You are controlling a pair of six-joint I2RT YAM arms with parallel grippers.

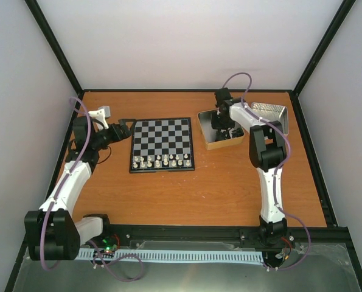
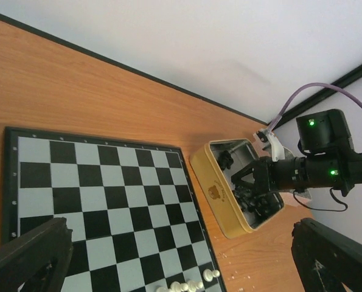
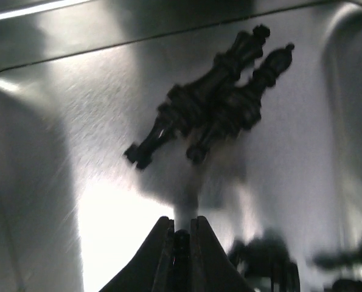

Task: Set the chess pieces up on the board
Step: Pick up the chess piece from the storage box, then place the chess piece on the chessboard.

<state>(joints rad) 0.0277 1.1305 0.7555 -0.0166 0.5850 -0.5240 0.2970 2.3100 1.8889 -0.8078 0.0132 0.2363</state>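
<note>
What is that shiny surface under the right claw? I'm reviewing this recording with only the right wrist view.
Observer: It's the floor of a yellow-walled tin tray sitting right of the board. The right claw reaches down into it.
Operator: Are any black pieces on the board yet?
Observer: None that I can see. Only white pieces stand there, along its near edge, and the far rows are bare.
Operator: And the left claw?
Observer: It hangs open just off the board's left edge, holding nothing.
</note>
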